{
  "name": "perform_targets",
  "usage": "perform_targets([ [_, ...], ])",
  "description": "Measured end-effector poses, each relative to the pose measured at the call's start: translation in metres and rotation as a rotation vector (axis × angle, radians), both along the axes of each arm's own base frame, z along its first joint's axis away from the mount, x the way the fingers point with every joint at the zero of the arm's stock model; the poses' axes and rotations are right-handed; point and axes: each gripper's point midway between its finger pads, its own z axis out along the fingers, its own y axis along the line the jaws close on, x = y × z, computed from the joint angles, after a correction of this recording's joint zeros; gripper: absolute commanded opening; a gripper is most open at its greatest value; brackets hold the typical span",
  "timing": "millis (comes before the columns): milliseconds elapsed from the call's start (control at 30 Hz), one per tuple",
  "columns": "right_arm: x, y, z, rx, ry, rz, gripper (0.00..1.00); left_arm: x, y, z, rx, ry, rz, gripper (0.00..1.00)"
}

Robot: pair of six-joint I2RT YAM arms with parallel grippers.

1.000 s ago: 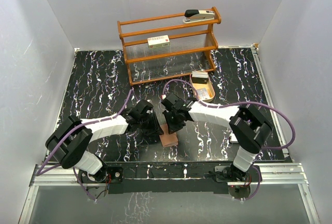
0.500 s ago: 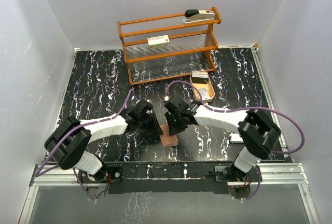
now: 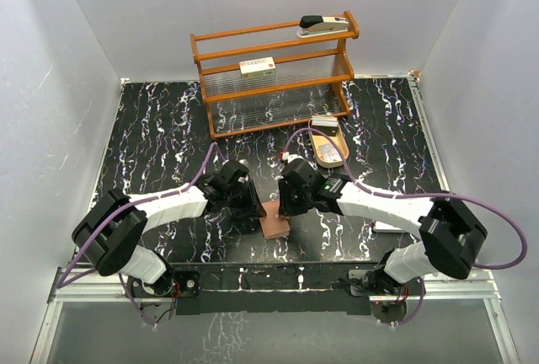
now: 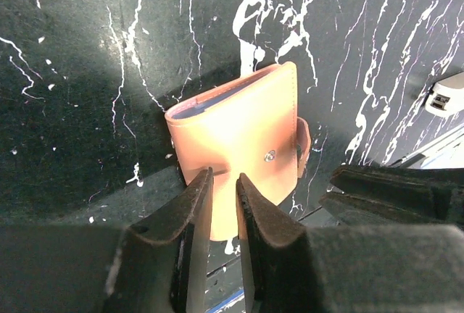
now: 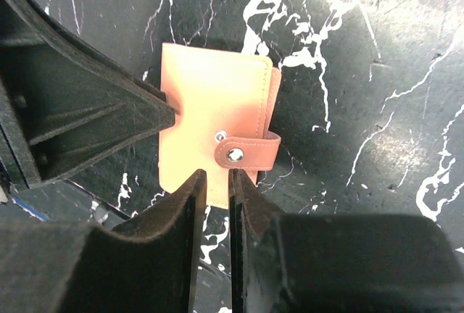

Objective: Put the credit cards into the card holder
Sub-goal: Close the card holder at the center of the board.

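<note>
Card holder [image 3: 273, 227] lies flat on the tabletop [image 3: 152, 145], front centre, folded shut with its tab [image 5: 250, 151] unsnapped. Both arms meet over it. Left gripper [image 4: 224, 180] is narrow: a thin slit between the fingers, tips over the holder's near edge, nothing visibly clamped. Right gripper [image 5: 215, 177] is the same, a narrow slit with its tips at the opposite edge just below the tab. Can't tell whether either one touches the leather.
</note>
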Motion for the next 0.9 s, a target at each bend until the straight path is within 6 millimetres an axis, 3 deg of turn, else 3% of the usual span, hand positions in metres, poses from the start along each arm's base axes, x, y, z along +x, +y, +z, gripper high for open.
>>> perform_targets([
  [133, 0.008, -0.004, 0.005, 0.035, -0.029, -0.036, 0.22, 0.0, -0.002, 0.002, -0.007, 0.0, -0.008, 0.2],
  [333, 0.012, -0.011, -0.005, 0.053, -0.012, -0.067, 0.2, 0.002, -0.006, -0.001, -0.007, 0.009, -0.02, 0.19],
  [900, 0.005, 0.003, -0.017, 0.14, 0.044, -0.035, 0.17, 0.001, -0.006, -0.002, -0.007, 0.012, -0.022, 0.18],
])
